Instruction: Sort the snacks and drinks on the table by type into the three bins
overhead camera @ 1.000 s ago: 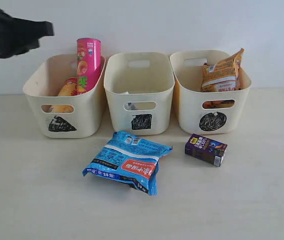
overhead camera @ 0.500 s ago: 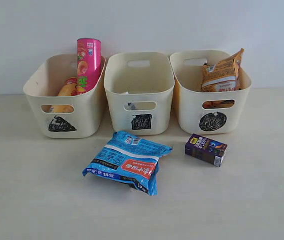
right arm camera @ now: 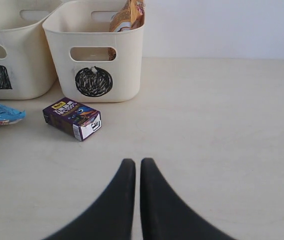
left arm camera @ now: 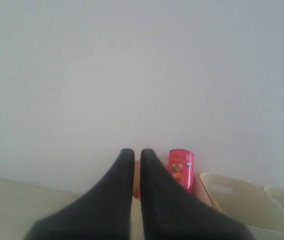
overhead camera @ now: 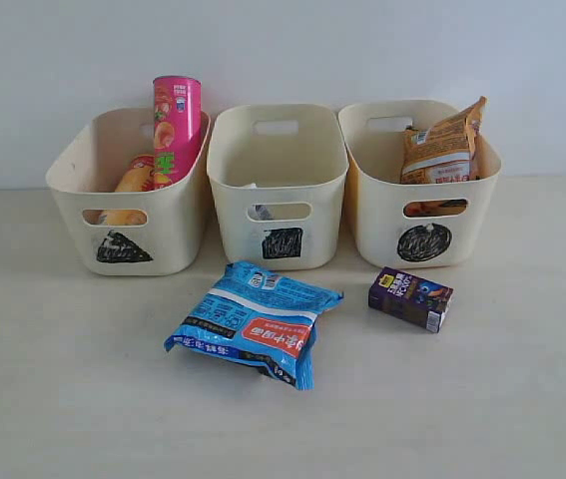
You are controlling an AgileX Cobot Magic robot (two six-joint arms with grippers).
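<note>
Blue packet (overhead camera: 256,334) (crinkly, red label) lies flat near purple carton (overhead camera: 410,298).

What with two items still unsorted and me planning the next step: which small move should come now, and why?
Probably open the right gripper and ease it toward the dark purple carton: that carton lies on the table, nearest that arm, and the gripper is shut and empty.

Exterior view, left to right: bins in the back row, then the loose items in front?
Bins: triangle bin → square bin → circle bin. Front: blue packet → purple carton.
</note>
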